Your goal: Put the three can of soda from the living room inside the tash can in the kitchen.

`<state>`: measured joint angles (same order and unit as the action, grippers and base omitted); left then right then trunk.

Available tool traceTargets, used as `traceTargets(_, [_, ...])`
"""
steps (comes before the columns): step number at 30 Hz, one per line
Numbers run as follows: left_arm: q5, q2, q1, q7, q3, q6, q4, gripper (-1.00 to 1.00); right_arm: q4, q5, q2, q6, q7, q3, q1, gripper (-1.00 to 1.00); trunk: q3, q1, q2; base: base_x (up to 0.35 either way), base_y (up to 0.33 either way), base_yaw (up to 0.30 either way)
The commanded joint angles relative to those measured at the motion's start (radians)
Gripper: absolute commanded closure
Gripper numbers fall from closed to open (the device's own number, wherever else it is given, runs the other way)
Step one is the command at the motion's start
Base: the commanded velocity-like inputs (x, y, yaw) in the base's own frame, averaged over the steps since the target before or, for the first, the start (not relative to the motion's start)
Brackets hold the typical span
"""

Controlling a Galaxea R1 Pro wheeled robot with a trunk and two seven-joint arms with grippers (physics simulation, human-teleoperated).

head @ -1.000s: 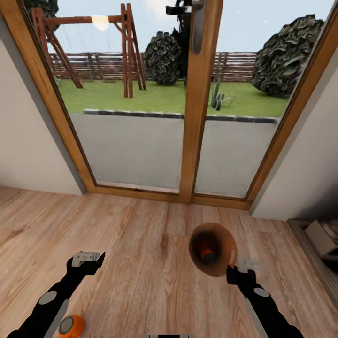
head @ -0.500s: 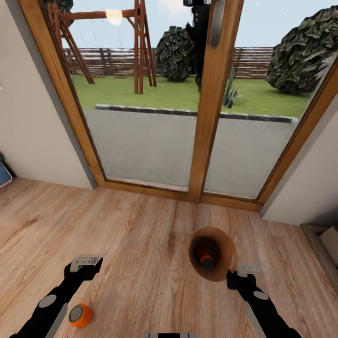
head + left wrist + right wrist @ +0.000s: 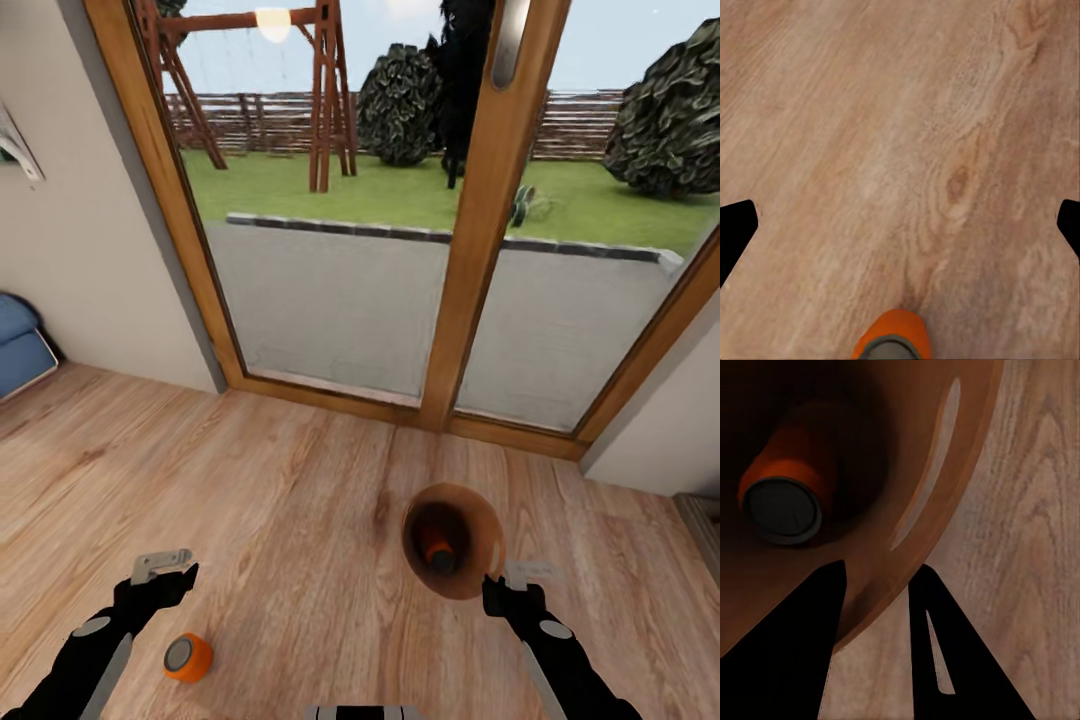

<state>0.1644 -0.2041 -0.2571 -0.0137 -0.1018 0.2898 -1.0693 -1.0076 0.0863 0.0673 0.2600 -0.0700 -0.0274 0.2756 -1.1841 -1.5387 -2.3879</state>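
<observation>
Wood-framed glass doors [image 3: 470,250] look onto a garden above a plank floor [image 3: 280,500]. The brown trash can [image 3: 480,560] is tipped toward the camera, an orange soda can [image 3: 438,552] inside it. The right gripper [image 3: 518,580] pinches the bin's rim. The left gripper [image 3: 160,572], fingers apparently spread, hovers near a second orange can [image 3: 187,657] on the floor.

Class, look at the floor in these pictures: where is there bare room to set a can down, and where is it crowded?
Free: the wood floor between the glass doors and both grippers. Crowded: around the orange can by the left gripper, and the bin.
</observation>
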Motion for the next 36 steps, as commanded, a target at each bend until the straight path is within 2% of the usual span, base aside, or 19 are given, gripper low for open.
traceTargets(1, [0.002,0.000,0.000,0.002,-0.008,0.017,-0.025,-1.00,-0.002,0.000,-0.001,-0.001,0.002,0.000,0.000,1.00,-0.001,0.000,0.000,0.014,0.000,0.148])
traceTargets(6, [0.002,0.000,0.000,0.006,-0.022,0.053,-0.060,-1.00,-0.002,0.000,0.000,-0.001,0.002,-0.012,0.000,1.00,-0.005,0.000,0.000,0.012,0.000,0.080])
traceTargets(8, [0.002,0.000,0.000,0.007,-0.023,0.110,-0.066,-1.00,-0.002,0.000,0.000,-0.001,0.001,-0.020,0.000,1.00,-0.005,0.000,0.000,0.015,0.000,0.020])
traceTargets(9, [0.003,0.000,-0.001,0.007,-0.022,0.160,-0.070,-1.00,-0.002,0.000,0.000,-0.001,0.001,-0.024,0.000,1.00,-0.005,0.000,0.000,0.004,0.000,0.005])
traceTargets(14, [0.002,0.000,-0.001,0.007,-0.020,0.222,-0.071,-1.00,-0.002,0.000,0.000,-0.001,0.001,-0.026,0.000,1.00,-0.005,0.000,0.000,0.002,0.000,0.003])
traceTargets(15, [0.002,0.000,-0.001,0.008,-0.020,0.277,-0.072,-1.00,-0.002,0.000,0.000,-0.001,0.001,-0.027,0.000,1.00,-0.005,0.000,0.000,0.000,0.000,0.000])
traceTargets(16, [0.000,0.000,-0.001,0.008,-0.019,0.304,-0.072,-1.00,-0.002,-0.001,0.000,-0.001,-0.001,-0.027,0.000,1.00,-0.005,0.000,0.000,0.000,0.000,0.000])
traceTargets(21, [-0.007,0.001,-0.002,0.015,-0.018,0.357,-0.071,-1.00,-0.006,-0.002,0.000,-0.001,-0.007,-0.030,0.000,1.00,-0.005,0.000,0.000,0.000,0.000,0.000])
traceTargets(25, [-0.001,0.002,-0.002,0.054,-0.017,0.396,-0.073,-1.00,-0.014,-0.003,0.000,-0.001,-0.009,-0.047,0.002,1.00,-0.005,0.000,0.000,0.000,0.000,0.000])
traceTargets(28, [-0.001,0.015,-0.002,0.070,-0.016,0.405,-0.073,-1.00,-0.050,-0.003,-0.001,0.003,-0.011,-0.073,0.005,1.00,-0.005,0.000,0.000,0.000,0.000,0.000])
traceTargets(30, [-0.003,0.026,-0.002,0.079,-0.015,0.408,-0.073,-1.00,-0.112,-0.002,-0.004,0.013,-0.012,-0.095,0.007,1.00,-0.005,0.000,0.000,0.000,0.000,0.000])
traceTargets(34, [-0.004,0.031,-0.002,0.083,-0.015,0.409,-0.072,-1.00,-0.197,-0.002,-0.006,0.030,-0.013,-0.108,0.008,1.00,-0.005,0.000,0.000,0.000,0.000,0.000])
traceTargets(35, [-0.005,0.033,-0.002,0.085,-0.015,0.407,-0.073,-1.00,-0.268,-0.002,-0.007,0.081,-0.012,-0.112,0.011,1.00,-0.005,0.000,0.000,0.000,0.000,0.000])
traceTargets(36, [-0.005,0.033,-0.002,0.086,-0.015,0.407,-0.072,-1.00,-0.278,-0.001,-0.007,0.090,-0.012,-0.112,0.012,1.00,-0.005,0.000,0.000,0.000,0.000,0.000])
